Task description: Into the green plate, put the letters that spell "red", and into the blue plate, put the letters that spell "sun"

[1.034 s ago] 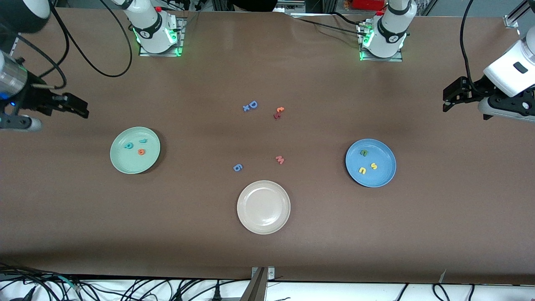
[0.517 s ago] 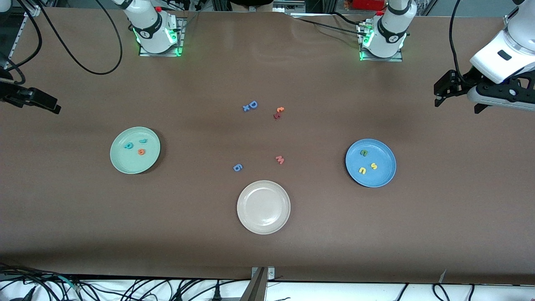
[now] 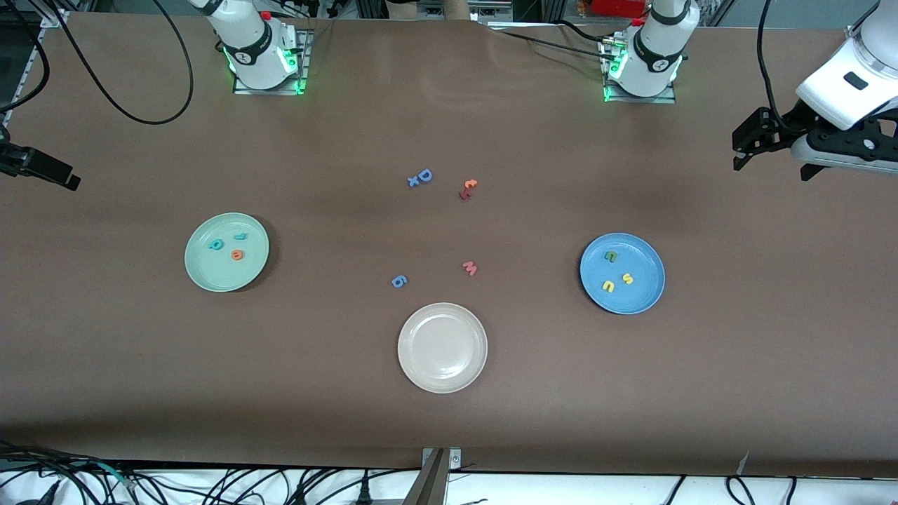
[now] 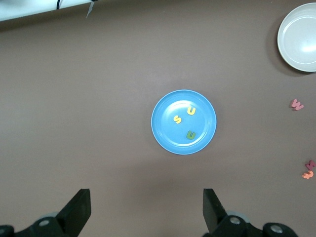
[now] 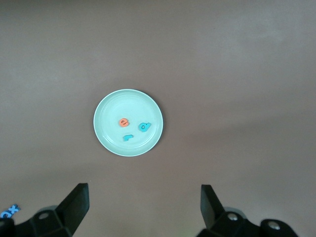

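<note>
The green plate (image 3: 226, 252) holds r, e, d (image 3: 237, 254) – blue plate (image 3: 622, 273) s, u, n (image 3: 607, 286). Left gripper (image 3: 742, 147) at 2 o'clock, right gripper (image 3: 66, 180) at 10 – fingers wide, empty, well apart from both.

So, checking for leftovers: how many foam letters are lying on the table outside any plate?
6. A blue D with a small blue x touching it, an orange and red pair beside them, a pink w and a blue g nearer the beige plate.
</note>
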Action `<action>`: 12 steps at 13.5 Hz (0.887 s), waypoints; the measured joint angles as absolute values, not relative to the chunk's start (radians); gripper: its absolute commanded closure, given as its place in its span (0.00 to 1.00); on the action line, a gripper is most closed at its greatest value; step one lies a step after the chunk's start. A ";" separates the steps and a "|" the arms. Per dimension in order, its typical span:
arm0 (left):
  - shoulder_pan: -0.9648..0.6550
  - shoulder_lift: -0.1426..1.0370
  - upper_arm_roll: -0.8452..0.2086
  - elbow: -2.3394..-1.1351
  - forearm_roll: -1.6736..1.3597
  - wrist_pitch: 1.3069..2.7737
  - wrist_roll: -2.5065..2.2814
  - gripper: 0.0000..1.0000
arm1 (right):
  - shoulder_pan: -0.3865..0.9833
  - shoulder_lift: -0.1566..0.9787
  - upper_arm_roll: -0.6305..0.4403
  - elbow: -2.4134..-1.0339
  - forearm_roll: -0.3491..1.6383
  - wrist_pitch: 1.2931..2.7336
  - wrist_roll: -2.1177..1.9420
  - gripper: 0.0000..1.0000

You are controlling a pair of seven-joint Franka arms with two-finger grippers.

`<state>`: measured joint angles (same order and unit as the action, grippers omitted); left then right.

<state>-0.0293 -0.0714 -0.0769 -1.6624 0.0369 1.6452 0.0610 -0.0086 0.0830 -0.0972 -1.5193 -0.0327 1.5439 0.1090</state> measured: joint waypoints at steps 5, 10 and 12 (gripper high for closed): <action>-0.027 -0.071 -0.074 -1.663 0.035 1.588 0.045 0.00 | -0.023 0.083 -0.063 -1.519 -0.032 1.543 0.109 0.00; -0.027 -0.069 -0.074 -1.663 -0.024 1.585 0.025 0.00 | -0.041 0.085 -0.017 -1.521 -0.032 1.543 0.109 0.00; -0.028 -0.068 -0.074 -1.663 -0.024 1.585 0.025 0.00 | -0.042 0.085 -0.017 -1.522 -0.032 1.543 0.109 0.00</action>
<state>-0.0277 -0.0681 -0.0739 -1.6628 -0.0241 1.5854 0.0252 -0.0420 0.0854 -0.0167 -1.5217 -0.0319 1.5431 0.1086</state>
